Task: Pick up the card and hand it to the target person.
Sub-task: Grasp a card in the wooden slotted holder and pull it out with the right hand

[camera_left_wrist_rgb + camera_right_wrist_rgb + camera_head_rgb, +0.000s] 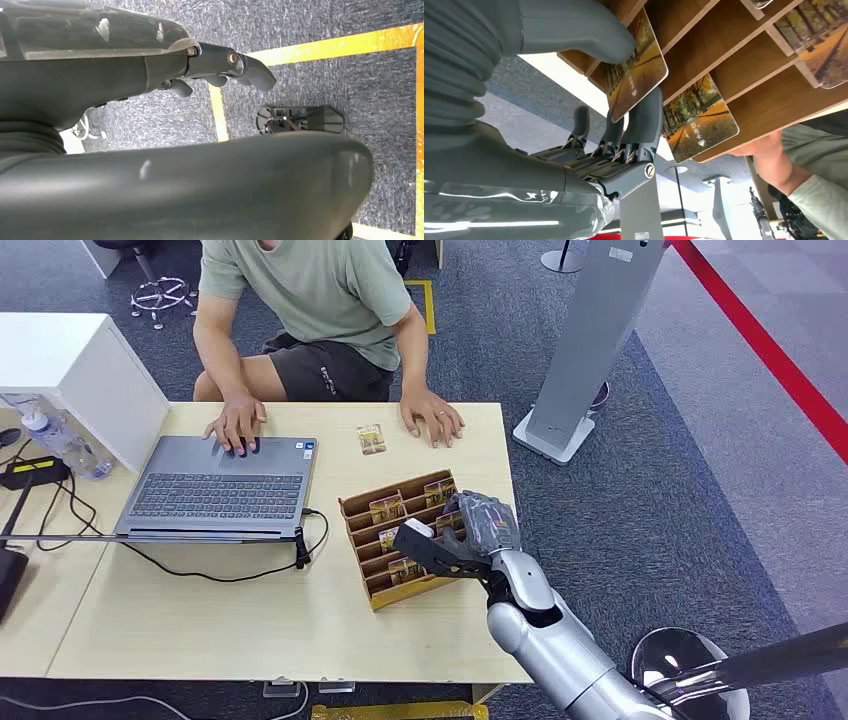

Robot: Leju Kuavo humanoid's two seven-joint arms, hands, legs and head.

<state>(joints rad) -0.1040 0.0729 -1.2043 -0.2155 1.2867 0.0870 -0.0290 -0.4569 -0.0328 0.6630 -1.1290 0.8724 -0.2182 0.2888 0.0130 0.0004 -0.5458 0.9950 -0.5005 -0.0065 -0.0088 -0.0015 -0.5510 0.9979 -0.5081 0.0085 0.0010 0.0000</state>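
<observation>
A wooden card rack [381, 597] stands on the light table [200, 620], its slots holding several cards with an autumn-tree picture [387, 508]. My right hand [472, 532] reaches over the rack's right side. In the right wrist view its thumb [574, 30] and a finger [646, 117] pinch one card [639, 70], which still stands in its slot of the rack [734, 55]. A neighbouring card [698, 125] sits in its slot. A single card [371, 439] lies on the table before the seated person [310, 300]. My left hand [225, 64] hangs over the carpet, holding nothing.
The person's hands rest on a grey laptop [220, 485] and on the table [432, 422]. A black cable [230, 575] runs from the laptop. A white box [70, 370] and a bottle [60, 440] stand at the left. A grey pillar stand [590, 340] rises at the right.
</observation>
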